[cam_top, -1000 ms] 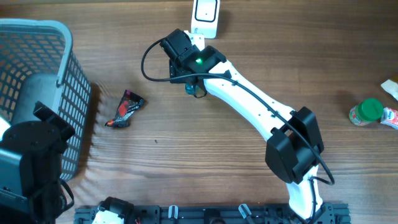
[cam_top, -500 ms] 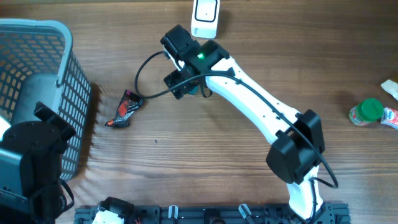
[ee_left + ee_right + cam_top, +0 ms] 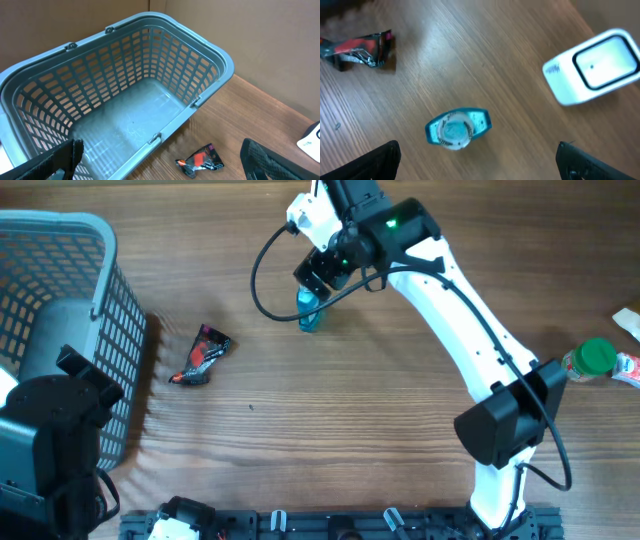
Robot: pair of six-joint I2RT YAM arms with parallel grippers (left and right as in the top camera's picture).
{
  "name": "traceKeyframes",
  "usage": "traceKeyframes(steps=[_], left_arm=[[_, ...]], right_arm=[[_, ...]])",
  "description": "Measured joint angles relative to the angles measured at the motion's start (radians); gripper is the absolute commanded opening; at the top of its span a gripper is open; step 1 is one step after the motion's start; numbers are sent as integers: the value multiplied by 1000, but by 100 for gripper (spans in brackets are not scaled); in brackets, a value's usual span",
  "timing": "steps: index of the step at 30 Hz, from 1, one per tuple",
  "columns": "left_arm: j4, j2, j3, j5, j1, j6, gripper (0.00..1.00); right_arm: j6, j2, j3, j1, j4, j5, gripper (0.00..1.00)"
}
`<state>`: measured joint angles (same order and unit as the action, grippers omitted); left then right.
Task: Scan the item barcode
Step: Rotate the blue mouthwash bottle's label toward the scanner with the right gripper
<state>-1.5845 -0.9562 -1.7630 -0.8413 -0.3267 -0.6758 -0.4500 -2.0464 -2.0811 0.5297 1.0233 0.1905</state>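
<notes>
Bottle (image 3: 457,129) stands upright on the tabletop (image 3: 485,60), near the scanner (image 3: 595,65); my right tool (image 3: 477,162) hangs wide and empty above it. If I descend off-centre, a finger could topple it.

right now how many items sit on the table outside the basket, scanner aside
5: blue bottle near the scanner, black-and-red wrapper by the basket, green-lidded jar far right, white packet and red-and-white packet cut off at the right edge. More may be hidden.
</notes>
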Motion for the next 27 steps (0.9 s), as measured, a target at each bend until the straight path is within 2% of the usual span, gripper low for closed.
traceKeyframes(steps=[11,27], left_arm=[[-6,0,0,21,0,-23,100],[-6,0,0,32,0,-23,100]], right_arm=[[-147,-72,13,12,49,114,100],[-139,-195,20,16,-9,85,99]])
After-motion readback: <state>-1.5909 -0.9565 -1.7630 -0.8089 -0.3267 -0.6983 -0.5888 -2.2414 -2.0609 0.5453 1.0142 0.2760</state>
